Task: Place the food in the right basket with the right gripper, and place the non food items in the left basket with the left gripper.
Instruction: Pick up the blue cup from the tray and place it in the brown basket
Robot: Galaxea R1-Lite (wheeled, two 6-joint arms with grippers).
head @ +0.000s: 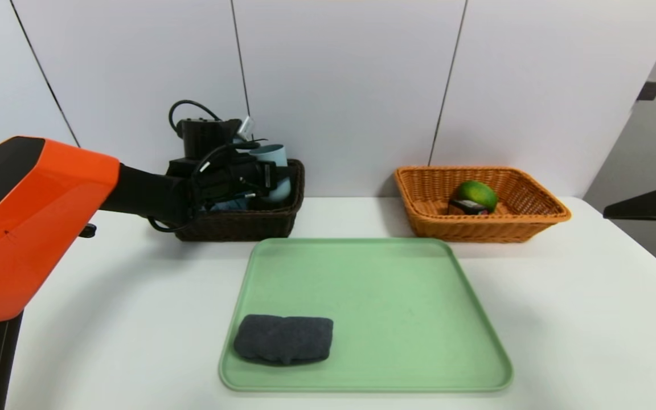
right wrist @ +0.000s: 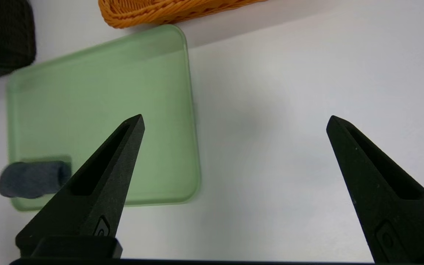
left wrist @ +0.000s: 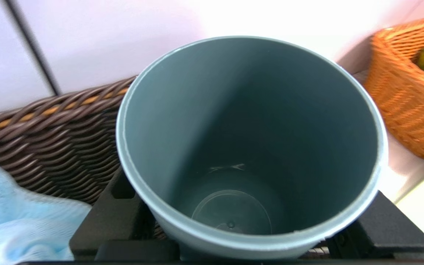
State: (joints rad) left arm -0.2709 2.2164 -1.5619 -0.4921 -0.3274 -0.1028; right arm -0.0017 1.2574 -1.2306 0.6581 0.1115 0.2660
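Left gripper (head: 274, 176) clamped on teal cup (left wrist: 250, 147), held over dark brown basket (head: 237, 225) beside blue puff (left wrist: 9, 217). Right gripper (right wrist: 234, 123) spread wide, empty, above table (right wrist: 289, 110). Grey towel (head: 283, 339) on green tray (head: 373, 273); fruit (head: 478, 195) in orange basket (head: 479, 228)

Bright, even overhead light — soft shadows under the tray (head: 479, 319). Glare whitens the wall behind the cup (left wrist: 250, 121) — basket weave (left wrist: 42, 136) slightly smeared.

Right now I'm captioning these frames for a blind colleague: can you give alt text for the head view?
The left gripper holds a teal cup over the dark brown basket. A grey towel lies on the green tray, and a green fruit and black box sit in the orange basket.
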